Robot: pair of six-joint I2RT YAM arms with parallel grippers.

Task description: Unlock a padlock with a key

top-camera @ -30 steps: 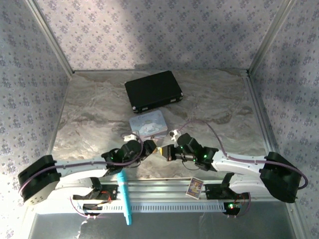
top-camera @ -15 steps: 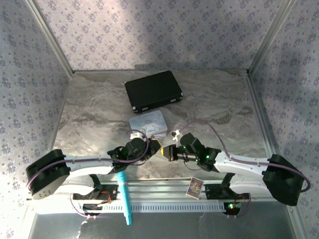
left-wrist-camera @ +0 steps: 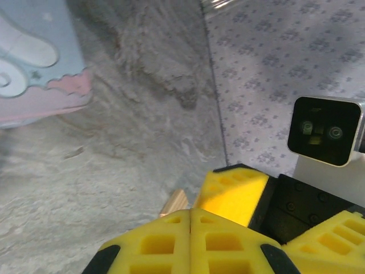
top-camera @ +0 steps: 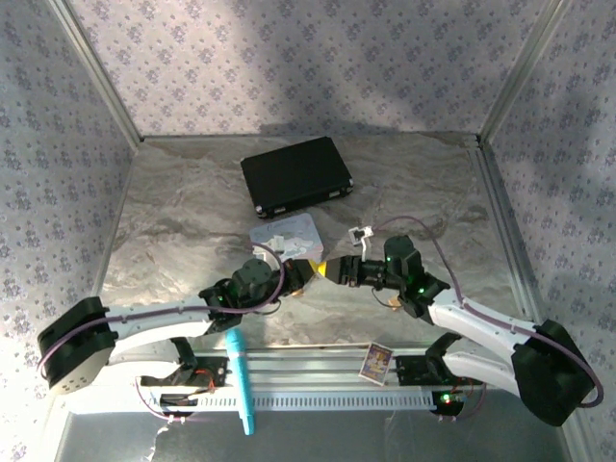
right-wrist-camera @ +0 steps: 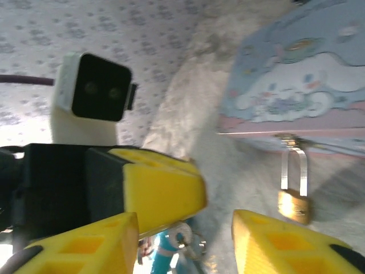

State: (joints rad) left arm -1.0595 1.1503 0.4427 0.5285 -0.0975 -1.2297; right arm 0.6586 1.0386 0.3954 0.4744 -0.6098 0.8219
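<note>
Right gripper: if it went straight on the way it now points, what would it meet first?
Most likely the left gripper's shut yellow fingers, which sit just ahead of the open right gripper, nearly tip to tip in the top view. The padlock lies off to one side; depth is uncertain.

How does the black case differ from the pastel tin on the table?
The black case is plain and dark; the pastel tin is pale blue and pink with a cartoon picture. The case looks clearly larger than the tin. The case lies farther back on the table; the tin lies nearer the front, with the padlock at its edge. Both are flat, rectangular and lie closed.
</note>
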